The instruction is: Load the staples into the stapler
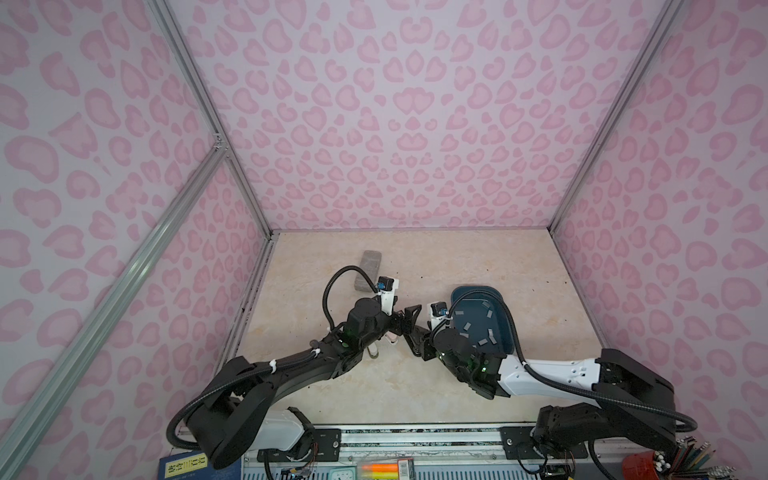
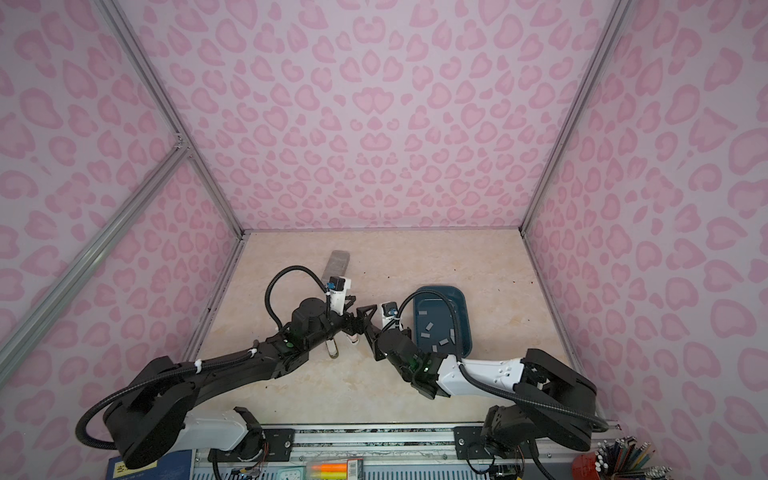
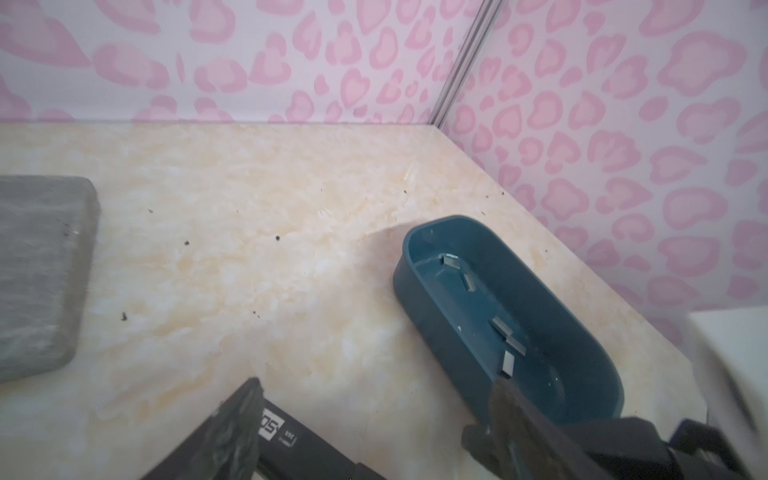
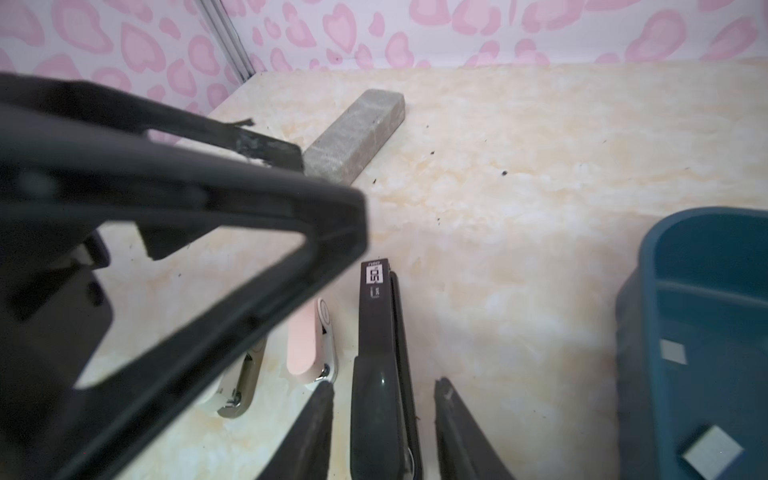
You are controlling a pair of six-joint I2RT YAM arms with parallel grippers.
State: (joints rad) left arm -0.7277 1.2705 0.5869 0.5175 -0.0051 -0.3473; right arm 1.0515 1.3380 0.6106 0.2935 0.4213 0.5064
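The black stapler (image 4: 376,353) lies flat on the table, and in both top views the grippers hide it. My right gripper (image 4: 384,384) is open and well above it, not around it. My left gripper (image 3: 376,382) is open too, and the stapler's labelled front end (image 3: 282,436) shows just inside one finger (image 3: 237,424) in its wrist view. The two grippers meet at mid-table in a top view, left gripper (image 1: 405,320) and right gripper (image 1: 415,340). The staples (image 1: 465,326) (image 3: 509,361) (image 4: 673,351) lie loose in the blue tray (image 1: 473,289).
A grey speckled block (image 1: 368,270) (image 4: 357,137) lies at the back left. A pink stapler (image 4: 305,345) and a white and silver stapler (image 4: 243,382) lie just left of the black one. The tray's wall (image 4: 636,332) stands close on the right.
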